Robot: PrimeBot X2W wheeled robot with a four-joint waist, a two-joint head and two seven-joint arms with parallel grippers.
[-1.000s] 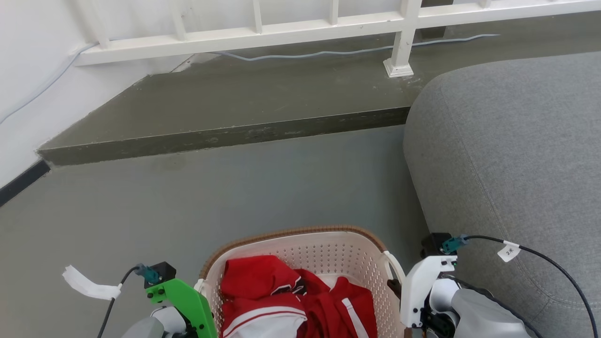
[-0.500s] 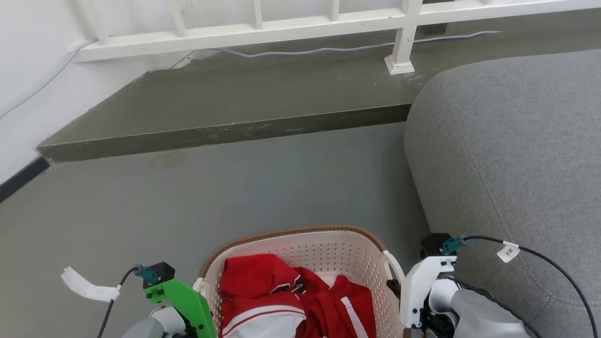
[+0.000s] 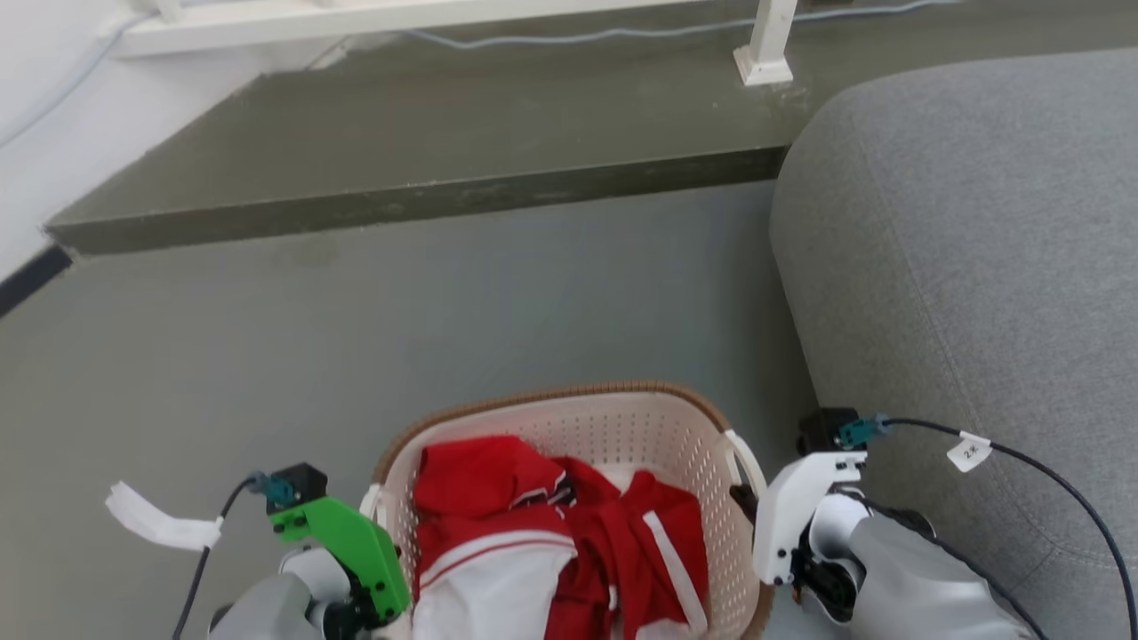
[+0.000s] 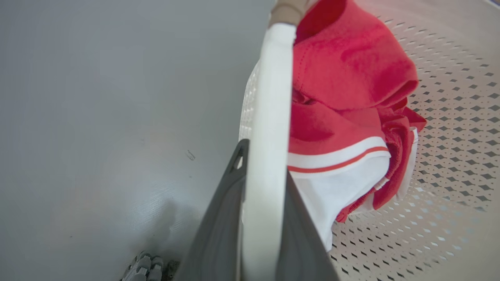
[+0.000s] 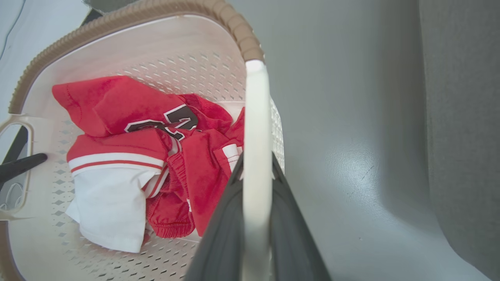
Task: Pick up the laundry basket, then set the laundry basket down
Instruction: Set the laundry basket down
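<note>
Grey smooth floor (image 3: 444, 311) spans the room, w/ a raised dark step (image 3: 400, 133) at the far side and a white railing (image 3: 267, 25) along the step's far edge. A big grey upholstered sofa (image 3: 978, 222) takes up the right side.

The laundry basket (image 3: 613, 431) is near and centre, between the 2 arms and just left of the sofa. It has cream perforated walls and a brown woven-look rim. Red-and-white clothes (image 3: 533, 524) are heaped inside, and 1 red piece shows part of a black-and-white numeral.

The basket has 2 white side handles, the left handle (image 4: 269, 97) and the right handle (image 5: 256, 109). The left gripper (image 4: 263, 164) is closed narrow on the left handle, 1 dark finger on each side of the white bar. The right gripper (image 5: 256, 168) is clamped the same way on the right handle.

Progress, as a judgement: the grasp looks done on both sides, the pick-up is done, and the set-down is underway.

- Can't tell if the basket's base is off the floor, as the base is hidden in every view.
- The basket's near end is cut off at the head view's bottom edge.
- In that view the fingers sit hidden behind a green bracket (image 3: 342, 542) on the left and partly hidden behind a white bracket (image 3: 791, 516) on the right.
- A small tag (image 3: 969, 452) on the right arm's cable is too small to read reliably.
</note>
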